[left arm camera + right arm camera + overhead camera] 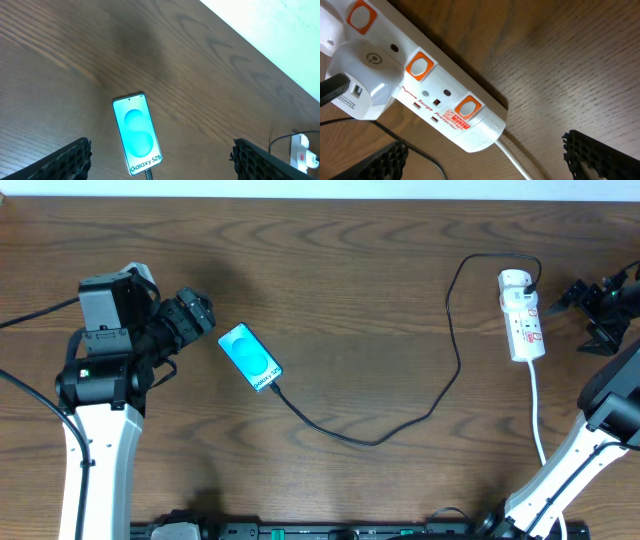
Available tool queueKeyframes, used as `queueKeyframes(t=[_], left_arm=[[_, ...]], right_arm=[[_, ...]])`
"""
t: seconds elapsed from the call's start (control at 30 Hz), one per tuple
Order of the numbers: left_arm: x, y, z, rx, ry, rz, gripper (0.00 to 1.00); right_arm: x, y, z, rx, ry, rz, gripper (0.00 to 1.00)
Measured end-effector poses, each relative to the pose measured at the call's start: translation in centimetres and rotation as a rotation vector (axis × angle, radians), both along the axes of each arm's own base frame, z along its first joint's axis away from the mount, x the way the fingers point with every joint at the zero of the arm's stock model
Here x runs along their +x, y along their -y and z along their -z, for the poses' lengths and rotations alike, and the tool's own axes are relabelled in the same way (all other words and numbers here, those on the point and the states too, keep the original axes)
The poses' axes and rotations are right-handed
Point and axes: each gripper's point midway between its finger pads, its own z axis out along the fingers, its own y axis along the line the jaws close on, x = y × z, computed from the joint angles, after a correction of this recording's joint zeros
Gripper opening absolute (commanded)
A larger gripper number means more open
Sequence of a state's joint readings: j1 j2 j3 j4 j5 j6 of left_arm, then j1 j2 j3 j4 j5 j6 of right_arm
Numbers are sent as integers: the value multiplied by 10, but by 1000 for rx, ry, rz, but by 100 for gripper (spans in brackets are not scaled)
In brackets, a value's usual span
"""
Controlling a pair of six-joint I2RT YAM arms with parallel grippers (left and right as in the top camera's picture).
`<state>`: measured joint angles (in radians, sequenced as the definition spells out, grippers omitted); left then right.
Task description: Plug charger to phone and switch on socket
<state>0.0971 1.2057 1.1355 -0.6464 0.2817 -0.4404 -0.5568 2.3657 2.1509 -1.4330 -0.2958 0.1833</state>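
Jaws on both arms spread wide, nothing grasped. Socket (523,320) taken as landmark: right jaws hung just right of it, left jaws and phone (250,357) well left of it on counter (380,300). Charger (378,442) run from phone to white adapter (365,80) at socket's far end; phone end appears seated. Switching judged step in hand: right jaws best closed, one tip pressed squarely on orange switch (420,66) beside adapter, sideways shove avoided.
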Motion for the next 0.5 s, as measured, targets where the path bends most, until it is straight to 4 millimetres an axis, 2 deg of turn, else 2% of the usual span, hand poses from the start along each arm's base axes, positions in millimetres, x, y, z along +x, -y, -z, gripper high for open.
queueKeyframes(t=[0.5], left_arm=[[0, 0, 0, 0, 0, 0, 91]], right_arm=[[7, 4, 0, -27, 54, -93, 97]])
